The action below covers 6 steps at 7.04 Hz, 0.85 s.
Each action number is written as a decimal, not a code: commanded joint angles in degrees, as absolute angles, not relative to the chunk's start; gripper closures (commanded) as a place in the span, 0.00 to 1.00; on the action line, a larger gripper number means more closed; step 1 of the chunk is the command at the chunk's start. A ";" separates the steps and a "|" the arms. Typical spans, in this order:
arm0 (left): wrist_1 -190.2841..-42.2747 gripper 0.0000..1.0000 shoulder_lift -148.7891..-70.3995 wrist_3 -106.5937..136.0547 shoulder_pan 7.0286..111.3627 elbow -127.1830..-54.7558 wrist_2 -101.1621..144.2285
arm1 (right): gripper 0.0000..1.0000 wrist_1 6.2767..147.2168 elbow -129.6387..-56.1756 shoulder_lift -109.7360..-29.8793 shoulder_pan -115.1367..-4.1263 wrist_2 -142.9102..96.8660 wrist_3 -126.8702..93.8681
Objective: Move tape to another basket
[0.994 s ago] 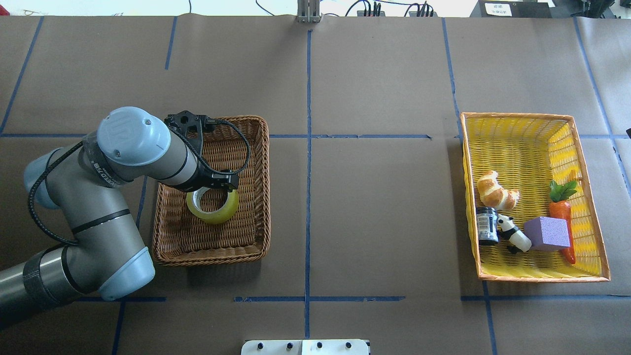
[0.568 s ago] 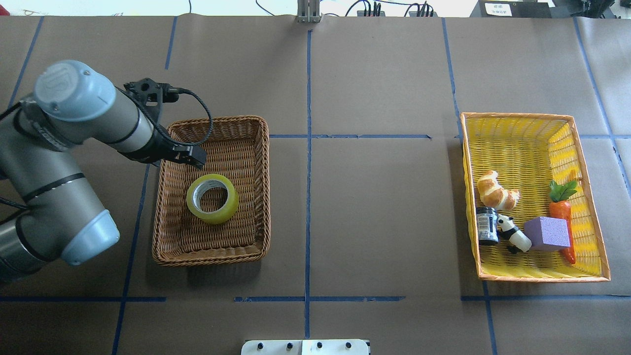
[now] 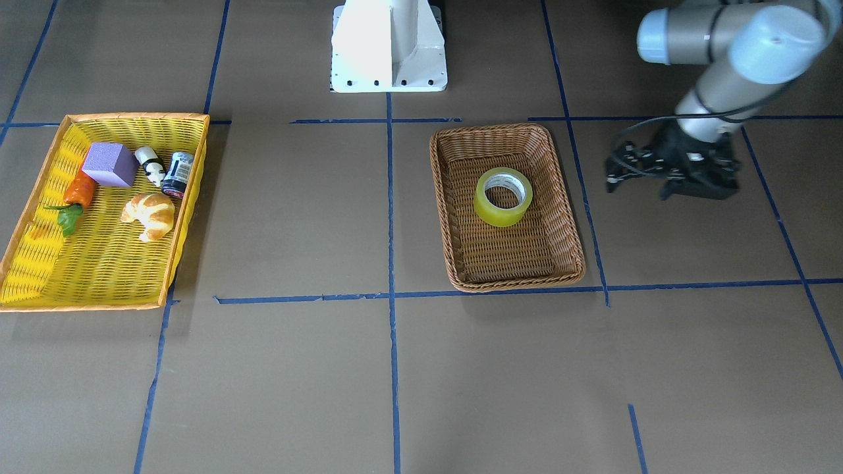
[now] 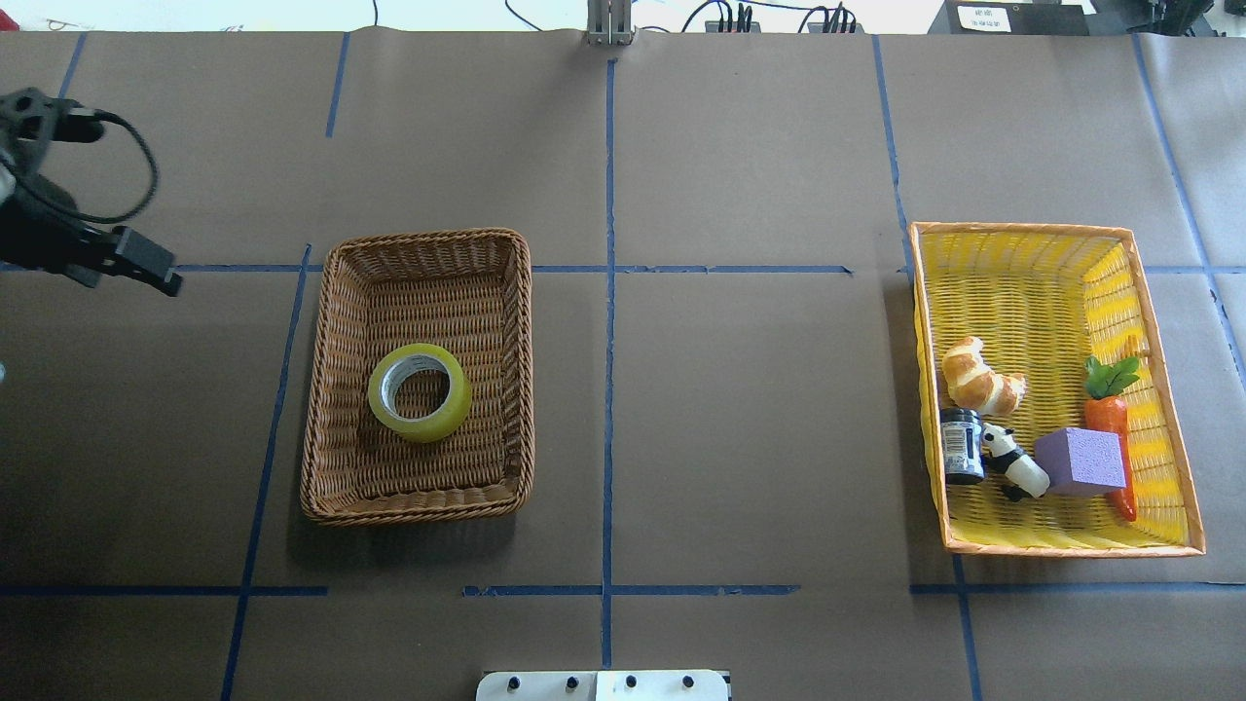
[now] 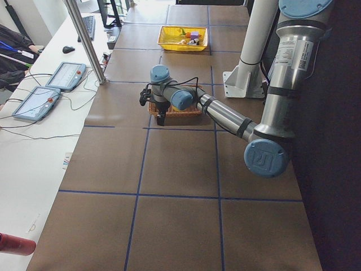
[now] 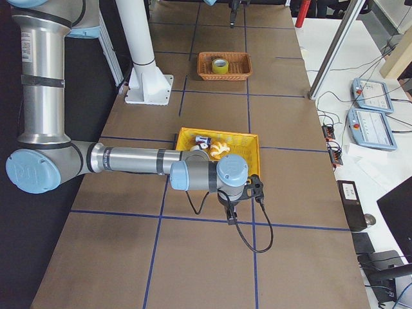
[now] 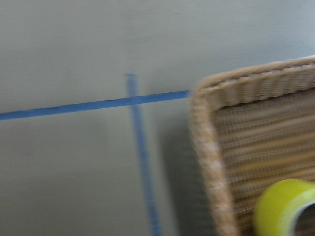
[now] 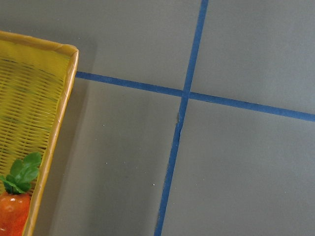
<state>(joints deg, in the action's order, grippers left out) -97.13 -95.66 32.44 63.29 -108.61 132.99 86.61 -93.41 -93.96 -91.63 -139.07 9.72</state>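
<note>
The yellow-green tape (image 4: 420, 391) lies flat in the brown wicker basket (image 4: 428, 237), with nothing holding it. It also shows in the front view (image 3: 503, 196) and at the lower right of the blurred left wrist view (image 7: 285, 206). My left gripper (image 4: 117, 261) is over bare table beyond the basket's left side, clear of it, and seems open and empty (image 3: 685, 187). My right gripper (image 6: 230, 217) shows only in the right side view, beside the yellow basket; I cannot tell whether it is open or shut.
The yellow basket (image 4: 1022, 228) at the right holds a croissant (image 4: 980, 375), a carrot (image 4: 1108, 428), a purple block (image 4: 1081, 461), a panda figure (image 4: 1012, 460) and a small can (image 4: 963, 445). The white robot base (image 3: 388, 46) stands at the near edge.
My left arm has drawn away from the tape, out of the wicker basket, and swung to the table's left edge. The tape has stayed where it lay.
</note>
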 commanded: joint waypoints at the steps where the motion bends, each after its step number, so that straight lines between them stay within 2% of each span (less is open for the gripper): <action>1: -96.94 0.00 -89.41 22.45 72.91 -106.89 137.37 | 0.00 86.13 -94.04 -95.35 -92.99 -139.05 9.76; 3: -96.94 0.00 -87.11 12.79 77.41 -102.25 137.37 | 0.00 86.57 -97.55 -95.54 -92.99 -139.39 1.56; 6: -96.77 0.00 -86.75 0.21 84.97 -94.67 137.29 | 0.00 86.31 -97.30 -95.10 -92.73 -139.75 -2.55</action>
<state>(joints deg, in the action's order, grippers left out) -96.84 -86.84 4.94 82.22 -97.25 137.35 86.34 -97.53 -95.14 -92.81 -139.68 -1.74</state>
